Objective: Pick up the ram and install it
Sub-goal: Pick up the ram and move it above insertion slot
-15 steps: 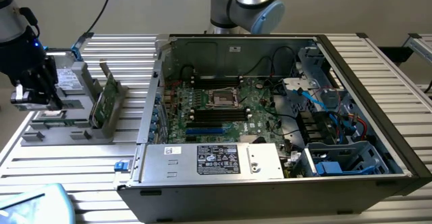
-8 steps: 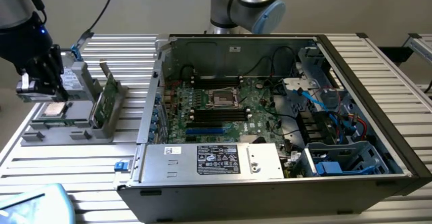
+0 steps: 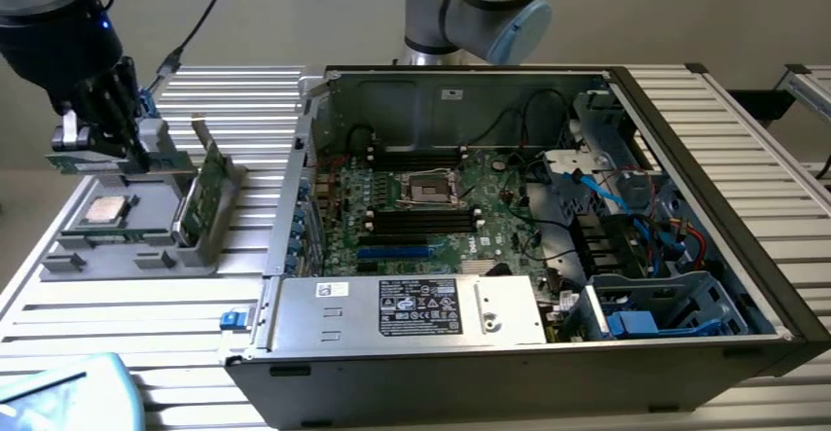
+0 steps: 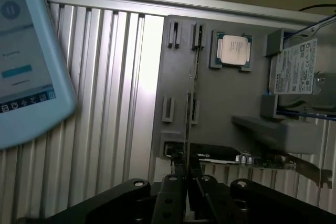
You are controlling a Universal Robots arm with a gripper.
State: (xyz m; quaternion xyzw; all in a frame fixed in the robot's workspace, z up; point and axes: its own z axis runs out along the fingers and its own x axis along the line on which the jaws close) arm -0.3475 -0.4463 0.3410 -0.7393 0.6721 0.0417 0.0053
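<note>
My gripper [image 3: 93, 141] hangs over the far end of the grey parts tray [image 3: 78, 256], at the exterior view's left. It is shut on the ram [image 3: 78, 163], a slim green stick held level just under the fingers. The wrist view shows the ram [image 4: 188, 103] edge-on as a thin line, running out from between the black fingertips [image 4: 173, 182] over the tray [image 4: 236, 103]. I cannot tell whether its lower edge still touches the tray's holders. The black memory slots [image 3: 418, 219] lie on the motherboard in the open computer case [image 3: 727, 256], well to the exterior view's right.
On the tray lie a square silver processor [image 3: 107, 209] and an upright green card [image 3: 201, 193]. A labelled drive [image 4: 294, 66] sits at the tray's end. A tablet [image 3: 58, 397] leans at the near corner. The power supply [image 3: 415, 309] and cables [image 3: 624, 197] crowd the case.
</note>
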